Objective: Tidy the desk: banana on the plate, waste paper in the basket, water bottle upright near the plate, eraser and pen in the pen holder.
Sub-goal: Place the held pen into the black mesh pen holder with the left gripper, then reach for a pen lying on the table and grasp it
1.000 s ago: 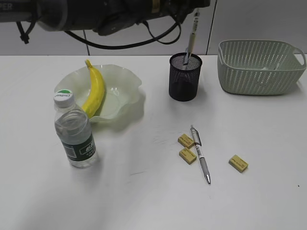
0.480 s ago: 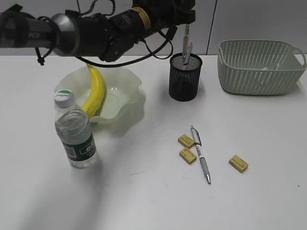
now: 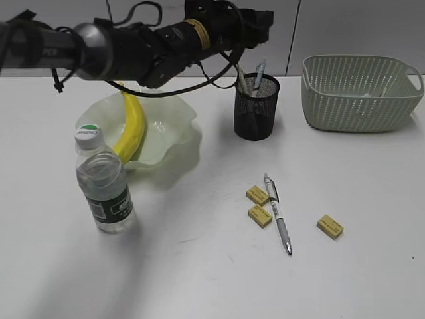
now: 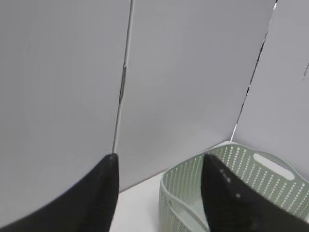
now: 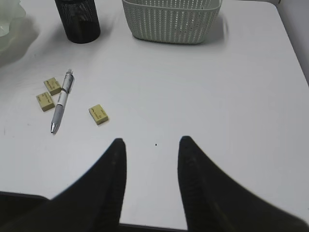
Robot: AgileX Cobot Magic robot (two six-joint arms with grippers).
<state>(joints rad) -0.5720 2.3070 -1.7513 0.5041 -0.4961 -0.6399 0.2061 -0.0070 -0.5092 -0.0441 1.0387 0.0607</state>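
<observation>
Open white desk (image 3: 199, 266) lay across the front and right. A pen (image 3: 277, 214) and three erasers (image 3: 259, 215) cluttered the centre, while the left arm (image 3: 133, 46) spanned the air above the plate (image 3: 169, 126), and the water bottle (image 3: 103, 183) blocked the plate's near side.

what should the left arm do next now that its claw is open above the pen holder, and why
Probably lift the left claw clear of the pen holder and swing toward the pen lying on the desk. Its jaws stand open with nothing between them, two pens already lean inside the holder, and three erasers also wait beside the loose pen.
</observation>
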